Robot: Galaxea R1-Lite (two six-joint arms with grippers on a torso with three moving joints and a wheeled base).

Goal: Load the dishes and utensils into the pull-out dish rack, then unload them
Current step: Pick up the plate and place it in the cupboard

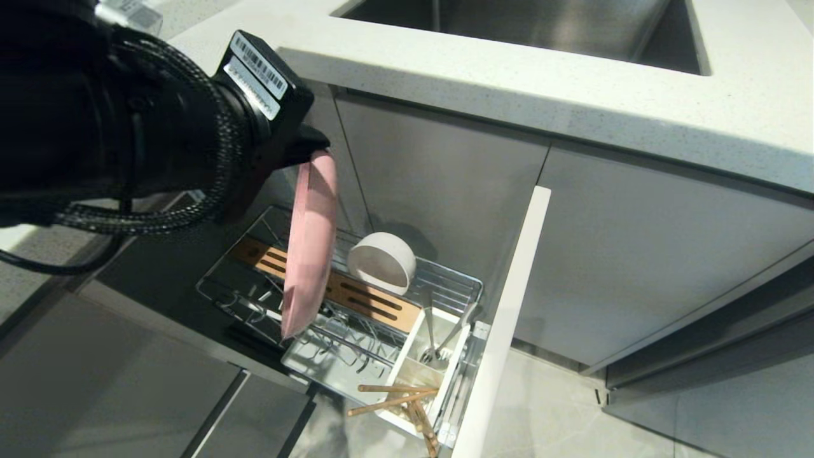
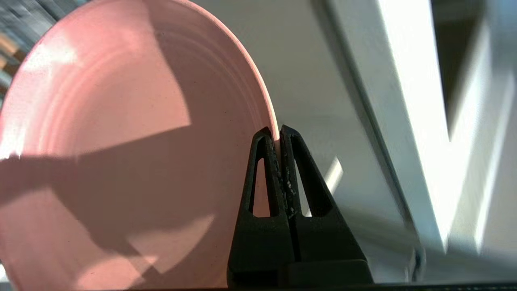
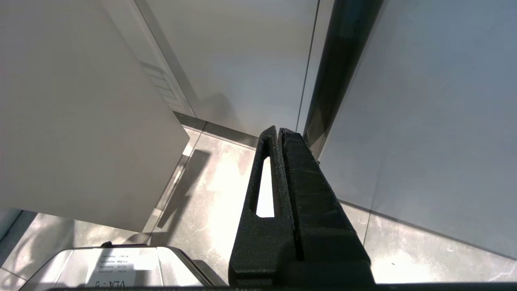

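Note:
My left gripper (image 1: 316,149) (image 2: 278,131) is shut on the rim of the pale-pink plate (image 1: 310,245) (image 2: 121,133), which hangs on edge above the pull-out dish rack (image 1: 238,305). The white bowl (image 1: 381,262) lies on its side at the rack's back, beside the slotted wooden strip (image 1: 375,304). In the white caddy (image 1: 412,340) stands silver cutlery (image 1: 458,331). The wooden chopsticks (image 1: 397,401) stick out of the caddy's front compartment. My right gripper (image 3: 279,131) is shut and holds nothing; it hangs over the floor, outside the head view.
The rack's white-edged cabinet front (image 1: 509,318) juts out on the right of the rack. A pale countertop (image 1: 572,95) with a steel sink (image 1: 540,25) runs above. Grey cabinet doors (image 1: 636,254) stand behind, over a tiled floor (image 1: 559,407).

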